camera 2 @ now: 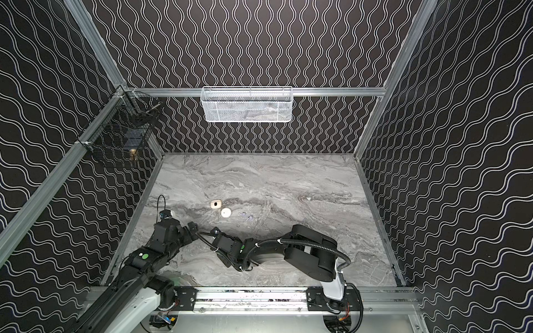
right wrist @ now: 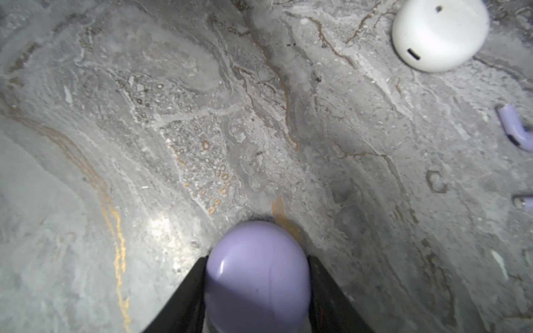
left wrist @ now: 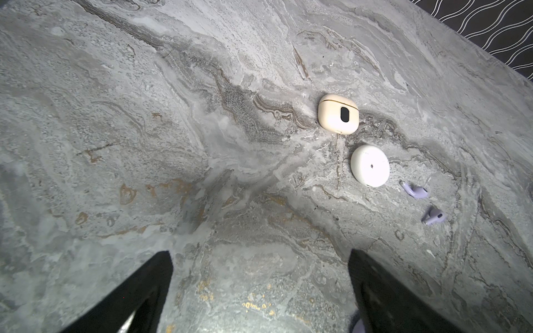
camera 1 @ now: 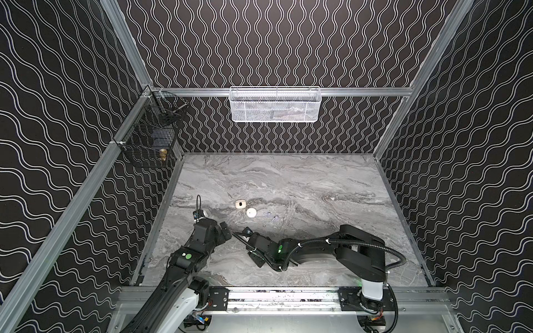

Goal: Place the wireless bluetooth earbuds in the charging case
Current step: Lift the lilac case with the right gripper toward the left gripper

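Both top views show a grey, veined marble tabletop (camera 1: 317, 178) boxed in by black walls (camera 1: 274, 43) printed with white wavy lines and edged with aluminium framing (camera 1: 360, 92). A white mesh basket (camera 1: 274, 106) hangs on the back rail and a black wire basket (camera 1: 150, 138) on the left-hand rail. Near the middle of the tabletop, a cream case (camera 1: 240, 204) with a dark oval lies just beside a white round case (camera 1: 251, 212). Two lavender earbuds (camera 2: 243, 214) show faintly just right of the round one. The left gripper (camera 1: 225, 230) and the right arm (camera 1: 288, 248) sit close together, low over the near part of the marble.

In the left wrist view, the left gripper's jaws are spread wide with nothing but bare marble between them. Beyond them lie the cream case, the white round case and the lavender earbuds, the earbuds apart from each other and from the cases. A strip of patterned wall fills one corner.

In the right wrist view, the right gripper (right wrist: 258, 256) has its jaws pressed against both sides of a closed lavender case (right wrist: 256, 276). Whether the case touches the marble cannot be told. The white round case shows a small dark slot in its side, and both earbuds are cut off at the picture's edge.
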`<state>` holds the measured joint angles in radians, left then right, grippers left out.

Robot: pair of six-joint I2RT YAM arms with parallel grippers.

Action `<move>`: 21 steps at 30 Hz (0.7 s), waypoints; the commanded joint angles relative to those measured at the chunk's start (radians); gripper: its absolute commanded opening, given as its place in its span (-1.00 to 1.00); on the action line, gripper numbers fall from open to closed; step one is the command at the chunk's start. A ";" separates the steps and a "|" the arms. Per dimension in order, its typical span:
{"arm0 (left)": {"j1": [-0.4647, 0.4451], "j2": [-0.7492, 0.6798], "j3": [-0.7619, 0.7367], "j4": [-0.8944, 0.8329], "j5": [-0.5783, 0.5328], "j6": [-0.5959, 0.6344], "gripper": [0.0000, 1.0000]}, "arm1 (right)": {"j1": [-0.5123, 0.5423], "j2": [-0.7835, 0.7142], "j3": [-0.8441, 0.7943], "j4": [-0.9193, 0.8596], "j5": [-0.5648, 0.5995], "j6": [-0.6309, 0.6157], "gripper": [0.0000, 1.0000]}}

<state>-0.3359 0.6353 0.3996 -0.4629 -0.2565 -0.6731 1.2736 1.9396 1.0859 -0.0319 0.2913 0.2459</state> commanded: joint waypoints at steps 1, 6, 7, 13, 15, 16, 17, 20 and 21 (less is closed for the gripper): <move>0.000 0.001 -0.002 0.028 0.025 0.029 0.97 | 0.004 -0.013 -0.025 -0.023 0.014 -0.002 -0.10; 0.000 -0.010 -0.004 0.152 0.242 0.055 0.84 | -0.005 -0.169 -0.155 0.135 0.081 -0.105 -0.36; 0.000 -0.015 0.002 0.191 0.312 0.058 0.74 | -0.012 -0.215 -0.183 0.196 0.090 -0.160 -0.44; 0.000 0.010 0.099 0.346 0.641 0.129 0.53 | -0.022 -0.465 -0.412 0.697 0.174 -0.571 -0.52; 0.000 0.051 0.136 0.377 0.733 0.153 0.53 | -0.024 -0.511 -0.486 0.892 0.161 -0.695 -0.51; -0.001 0.072 0.152 0.399 0.782 0.160 0.49 | -0.028 -0.523 -0.520 0.988 0.163 -0.747 -0.51; -0.002 0.086 0.160 0.413 0.807 0.165 0.45 | -0.027 -0.530 -0.540 1.057 0.168 -0.787 -0.52; -0.011 0.089 0.180 0.435 0.875 0.193 0.34 | -0.027 -0.540 -0.560 1.132 0.176 -0.871 -0.53; -0.024 0.080 0.182 0.437 0.874 0.194 0.32 | -0.028 -0.538 -0.555 1.122 0.175 -0.886 -0.54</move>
<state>-0.3481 0.7242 0.5671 -0.0952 0.5014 -0.5240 1.2476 1.4075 0.5331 0.8837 0.4576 -0.4820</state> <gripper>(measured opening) 0.661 0.481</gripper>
